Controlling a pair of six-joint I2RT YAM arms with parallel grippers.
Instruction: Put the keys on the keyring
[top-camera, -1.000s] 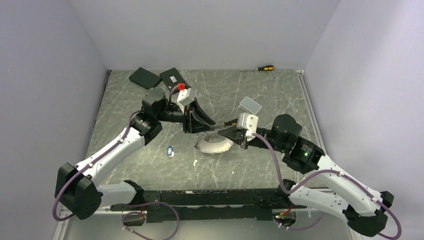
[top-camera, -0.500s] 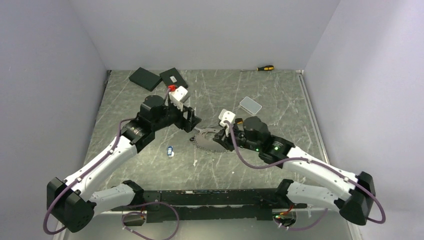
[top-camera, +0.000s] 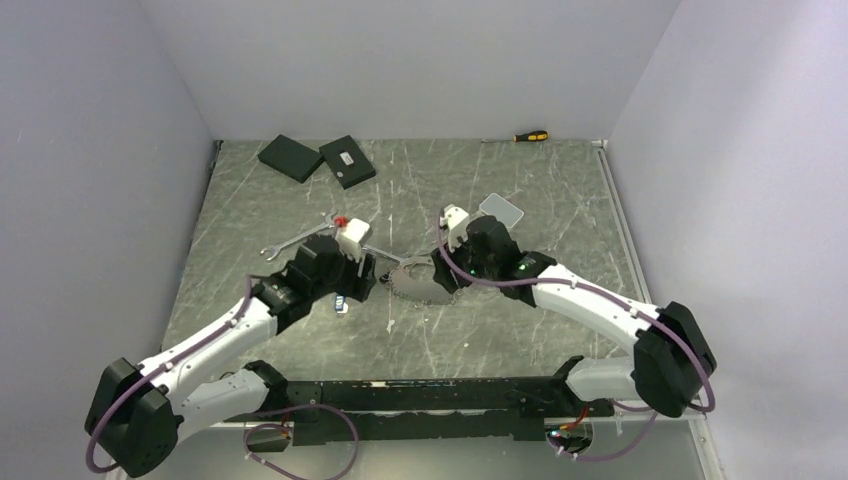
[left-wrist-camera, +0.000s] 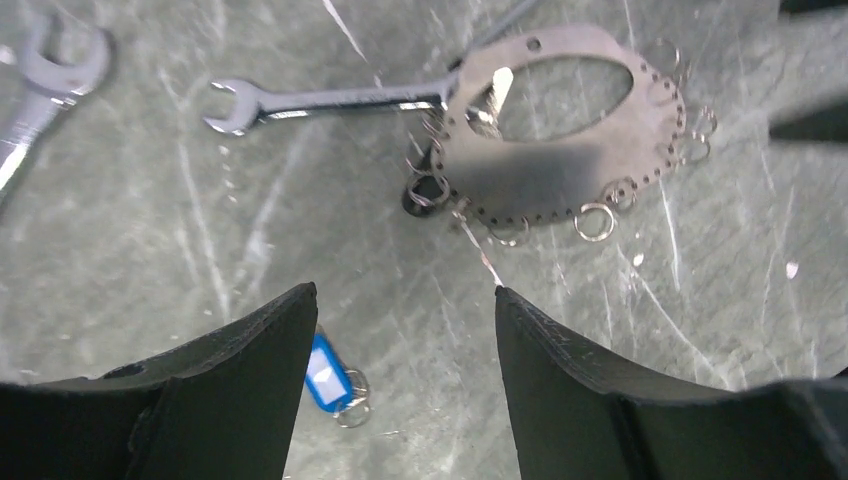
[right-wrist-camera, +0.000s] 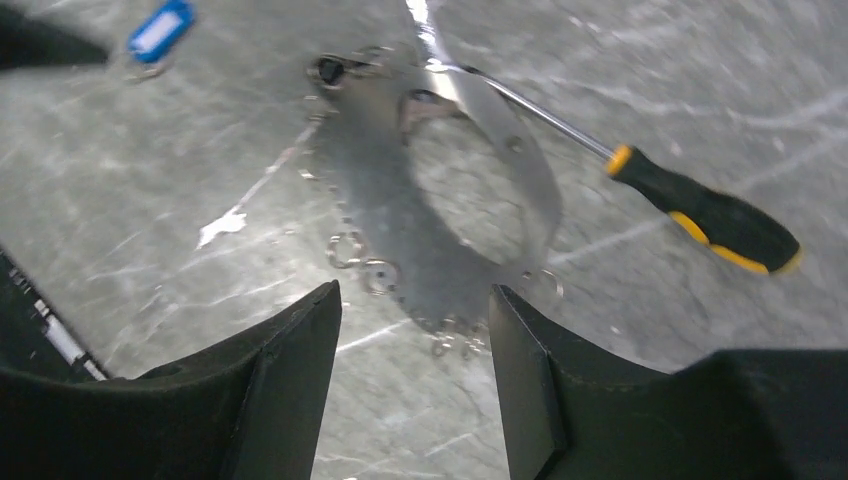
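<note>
**Both grippers empty over the keyring, keys lying loose**

Nearest you on the bench (top-camera: 450, 340) lies a small blue tag (left-wrist-camera: 325, 373), just under your left gripper (left-wrist-camera: 400, 295). That gripper's jaws are spread wide with nothing between them. Your right gripper (right-wrist-camera: 415, 290) faces it from the other side, equally wide and empty.

Between the two lies the keyring (left-wrist-camera: 560, 185), flat on the bench. It shows as a flat grey metal ring with a large hole, and small wire loops hang from its perforated rim.

Just beyond the left gripper, the first key (left-wrist-camera: 330, 98) lies flat, with one end meeting the keyring's rim and its open end pointing left. The second key (left-wrist-camera: 30, 75) lies further left, apart from the first.

On the right side, a screwdriver (right-wrist-camera: 700, 210) with a yellow-and-black handle points its shaft at the keyring's rim. Further back sits a clear card (top-camera: 500, 210). Then come two black boxes (top-camera: 320, 158) at the back left, and a second screwdriver (top-camera: 530, 136) against the rear wall.
</note>
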